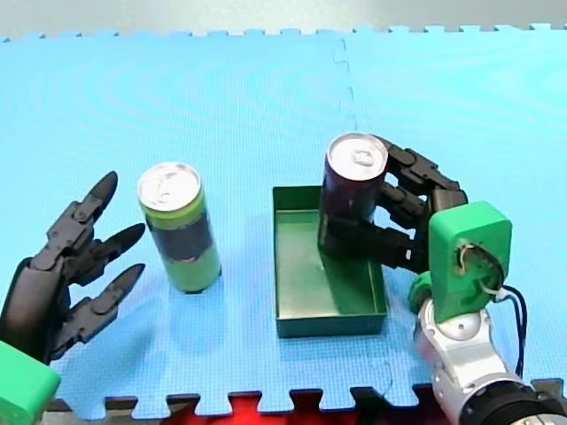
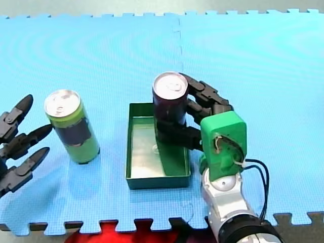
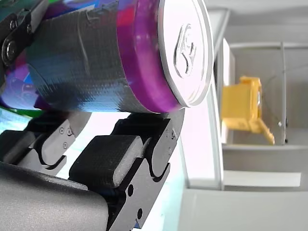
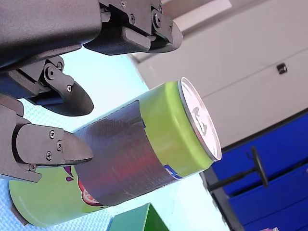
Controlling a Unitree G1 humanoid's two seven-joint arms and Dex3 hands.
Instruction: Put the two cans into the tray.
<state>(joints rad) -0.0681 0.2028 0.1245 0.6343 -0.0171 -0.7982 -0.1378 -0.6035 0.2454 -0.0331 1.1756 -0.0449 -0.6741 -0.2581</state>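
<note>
Right robot hand (image 1: 399,212), at lower right, is grasping the purple can (image 1: 350,190) at the upper end of the green tray (image 1: 330,326). Left robot hand (image 1: 75,266), released, is hovering at lower left beside the green can (image 1: 182,235) standing upright on the blue surface (image 1: 221,106).

This looks like a robot test lab or workshop. Blue interlocking foam mats (image 1: 266,88) form the work surface, and beyond it are plain grey wall panels (image 4: 240,67), a blue cabinet front (image 4: 274,178) and a yellow fixture (image 3: 243,109).
</note>
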